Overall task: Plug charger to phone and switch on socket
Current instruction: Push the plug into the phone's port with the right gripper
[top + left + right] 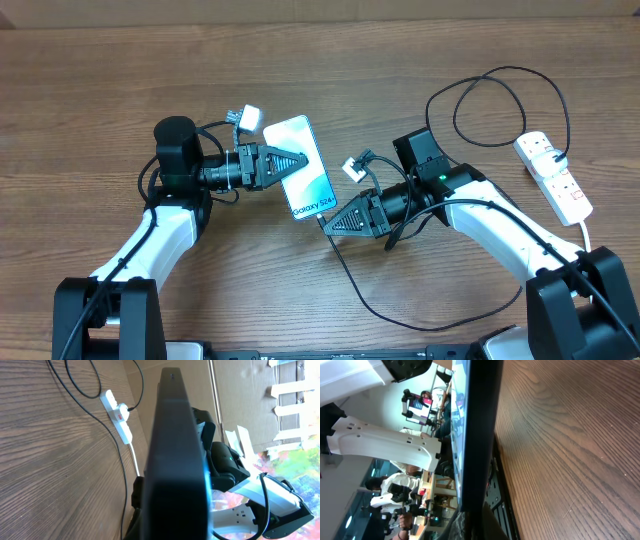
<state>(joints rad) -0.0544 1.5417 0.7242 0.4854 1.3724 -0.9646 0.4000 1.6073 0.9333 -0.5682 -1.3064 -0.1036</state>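
The phone (305, 165), with a light blue screen, is tilted at the table's middle. My left gripper (288, 160) is shut on its left long edge. In the left wrist view the phone's dark edge (175, 460) fills the centre. My right gripper (332, 222) is at the phone's lower short end, shut on the charger's plug tip. In the right wrist view the phone (480, 435) is edge-on above the fingers (487, 527). The thin black charger cable (352, 285) trails toward me, then loops back to the white socket strip (553, 172) at the right, which also shows in the left wrist view (116, 410).
The charger's cable makes a large loop (500, 100) at the back right, near the socket. The socket's thick white cord (585, 232) runs past my right arm toward the front edge. The tabletop is wood grain (150, 70).
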